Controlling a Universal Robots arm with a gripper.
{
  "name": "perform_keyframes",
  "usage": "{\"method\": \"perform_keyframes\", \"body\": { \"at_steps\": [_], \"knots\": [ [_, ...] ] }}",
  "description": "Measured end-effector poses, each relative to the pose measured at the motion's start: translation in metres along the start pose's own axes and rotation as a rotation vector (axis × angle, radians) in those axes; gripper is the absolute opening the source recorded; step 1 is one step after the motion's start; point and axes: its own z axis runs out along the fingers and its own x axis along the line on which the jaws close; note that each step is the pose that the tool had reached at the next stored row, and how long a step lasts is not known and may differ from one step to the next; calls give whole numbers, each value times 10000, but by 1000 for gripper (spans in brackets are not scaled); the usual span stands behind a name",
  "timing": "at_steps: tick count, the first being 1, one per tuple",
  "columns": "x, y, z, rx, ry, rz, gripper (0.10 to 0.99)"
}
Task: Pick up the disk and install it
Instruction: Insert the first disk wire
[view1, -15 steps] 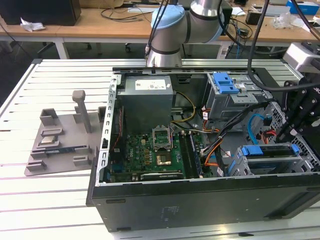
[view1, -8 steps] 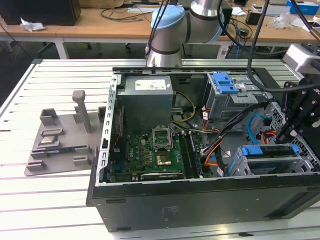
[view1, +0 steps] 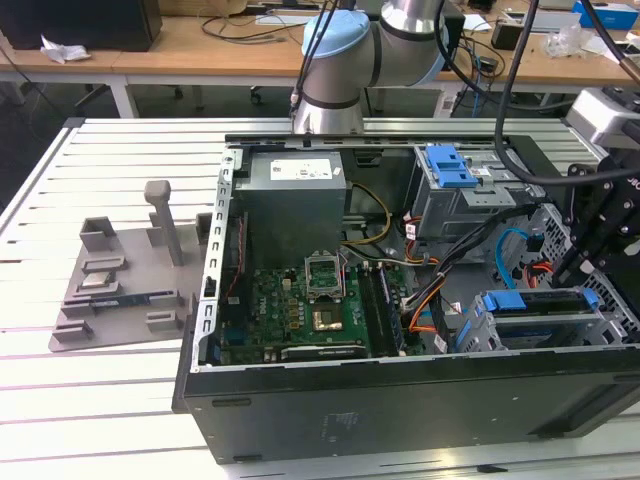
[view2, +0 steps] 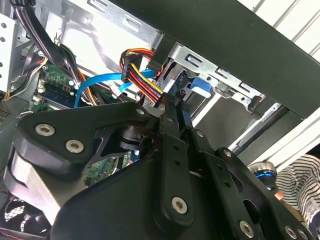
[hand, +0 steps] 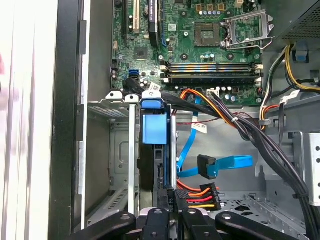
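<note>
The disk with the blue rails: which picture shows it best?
The exterior view: the disk sits on edge in its grey metal bay, seen along its whole length. The first wrist view shows it end-on, only the blue latch end and a dark edge. The second wrist view shows a bit of blue past the fingers.

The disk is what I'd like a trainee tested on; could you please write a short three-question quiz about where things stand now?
1. True or false: the disk lies on the grey tray beside the computer.
2. The disk's side rails are: A red, B blue, C green.
3. In the first wrist view, what is the gripper nearest to?
Key: 1 false, it sits in the drive cage; 2 B; 3 the disk.
</note>
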Motion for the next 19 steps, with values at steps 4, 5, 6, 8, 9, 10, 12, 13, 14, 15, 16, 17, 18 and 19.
{"method": "perform_keyframes", "body": {
  "at_steps": [4,5,6,8,9,10,12,13,14,15,16,17,18,19],
  "knots": [
    [19,0,11,0,-1,0,165],
    [21,0,11,0,0,0,165],
    [22,0,12,0,1,0,165],
    [24,-1,16,0,0,0,165],
    [34,0,19,0,2,1,165],
    [39,0,21,0,1,1,165],
    [48,1,28,0,-1,1,165],
    [49,12,35,0,0,2,165],
    [49,19,41,-1,-2,1,165],
    [49,21,42,0,2,-1,165],
    [50,21,43,1,3,-2,165],
    [54,21,51,0,1,0,165],
    [55,21,56,0,1,0,165],
    [55,20,61,1,3,0,165]
  ]
}}
